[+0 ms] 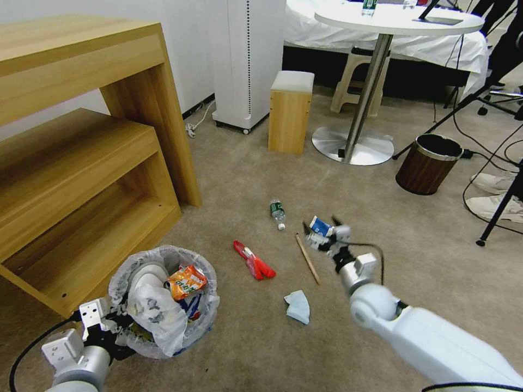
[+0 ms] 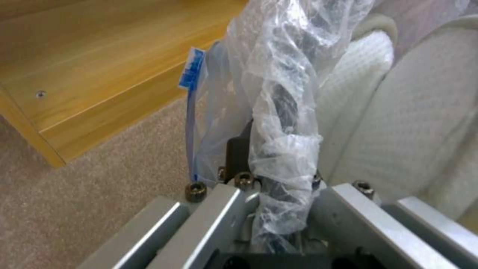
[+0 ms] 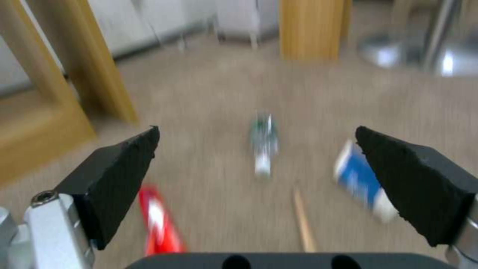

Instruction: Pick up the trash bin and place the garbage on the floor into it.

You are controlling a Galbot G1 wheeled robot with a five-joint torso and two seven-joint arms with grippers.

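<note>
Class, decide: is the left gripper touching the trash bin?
Touching. The left wrist view shows the left gripper clamped on the trash bin rim and bag liner.

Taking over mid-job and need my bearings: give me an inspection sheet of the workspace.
Surface: beige carpet floor, open.
Job's things: trash bin holds slippers and an orange wrapper; small bottle, red wrapper, wooden stick, pale tissue and blue-white packet lie loose.
Clutter: brown wood-grain bin, white sneakers.
Grippers: left gripper clamps the trash bin's bagged rim; right gripper open, above the litter.
Cables: black leads by tripod.
Surroundings: wooden shelf, stool, round table.
</note>
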